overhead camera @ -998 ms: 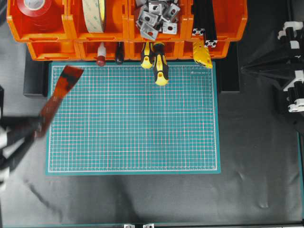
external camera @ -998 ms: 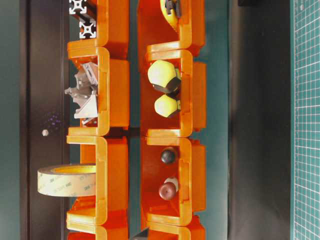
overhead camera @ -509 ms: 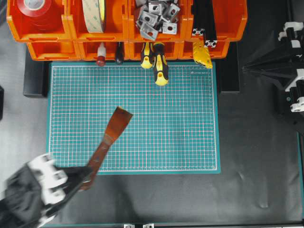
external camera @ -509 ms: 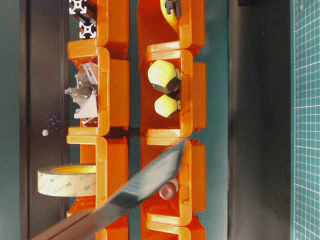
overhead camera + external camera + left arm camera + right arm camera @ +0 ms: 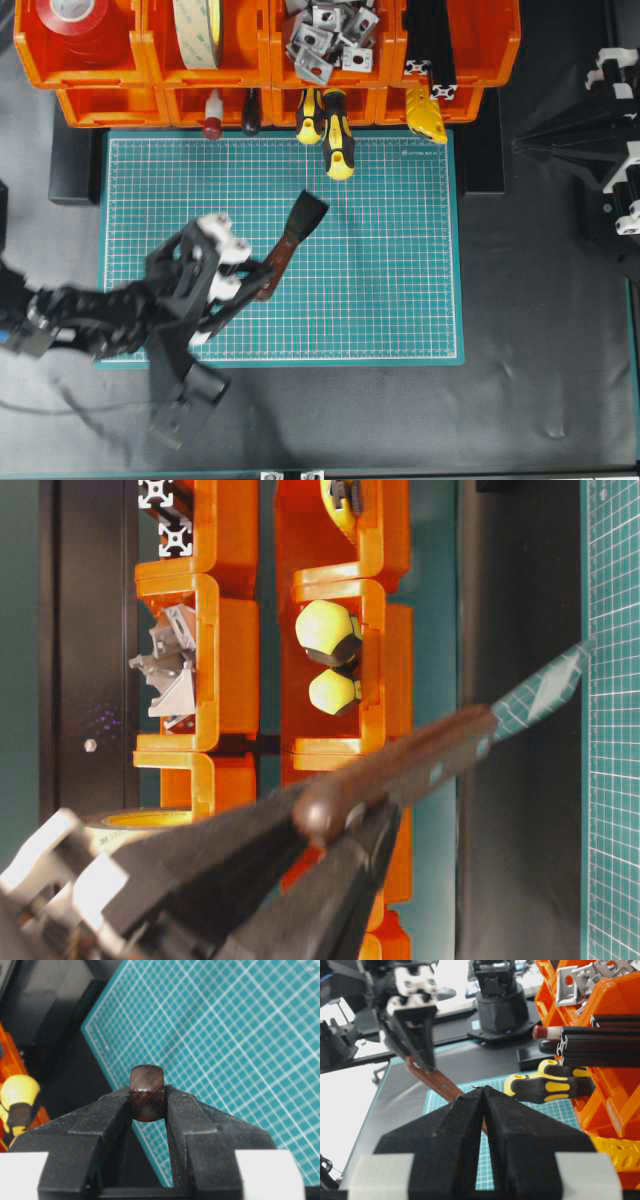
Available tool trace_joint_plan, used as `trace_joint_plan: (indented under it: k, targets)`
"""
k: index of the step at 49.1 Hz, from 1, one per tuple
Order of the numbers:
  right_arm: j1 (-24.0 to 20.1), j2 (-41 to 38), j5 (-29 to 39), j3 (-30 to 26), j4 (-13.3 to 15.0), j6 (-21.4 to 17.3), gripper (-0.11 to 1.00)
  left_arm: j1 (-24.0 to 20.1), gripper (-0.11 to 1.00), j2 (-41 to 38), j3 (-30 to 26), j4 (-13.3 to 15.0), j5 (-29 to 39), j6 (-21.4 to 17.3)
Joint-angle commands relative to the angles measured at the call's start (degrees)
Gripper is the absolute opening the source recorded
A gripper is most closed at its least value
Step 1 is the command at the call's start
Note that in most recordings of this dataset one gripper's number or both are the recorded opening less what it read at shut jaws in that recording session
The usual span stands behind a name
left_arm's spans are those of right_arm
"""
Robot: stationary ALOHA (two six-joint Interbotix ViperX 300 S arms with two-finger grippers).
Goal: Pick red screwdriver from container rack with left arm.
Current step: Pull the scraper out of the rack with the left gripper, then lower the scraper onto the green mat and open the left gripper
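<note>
One brown-handled scraper (image 5: 288, 244) held over the green cutting mat (image 5: 400, 290), clear of the container rack (image 5: 270, 60).

The left gripper (image 5: 262, 277) is clamped on the tool's rounded handle end, its two black fingers (image 5: 107, 1110) pressed against either side of it; the flat squared end points up the mat toward the rack's yellow-and-black screwdrivers (image 5: 330, 135), well short of them. The right gripper (image 5: 483, 1091) sits off the mat at the right of the counter, its fingers together with nothing between them.
</note>
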State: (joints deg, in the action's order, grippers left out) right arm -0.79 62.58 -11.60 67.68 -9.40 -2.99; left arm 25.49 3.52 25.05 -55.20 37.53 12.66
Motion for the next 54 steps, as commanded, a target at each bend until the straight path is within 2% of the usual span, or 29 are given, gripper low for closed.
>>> trace_joint_plan:
  k: [1,15,54]
  targets:
    - [0.09,-0.53,0.00,-0.88,-0.09,0.00,0.00,-1.76,0.21,0.35,-0.53,-0.26,-2.02,-0.18]
    - [0.26,-0.53,0.00,-0.88,-0.18,0.00,0.00,-4.04,0.21,-2.02,-1.14,-0.26,-4.57,-0.26]
    - [0.26,-0.53,-0.18,-0.79,-0.18,0.09,0.00,-4.31,0.21,-3.08,-0.53,-0.26,-5.19,0.62]
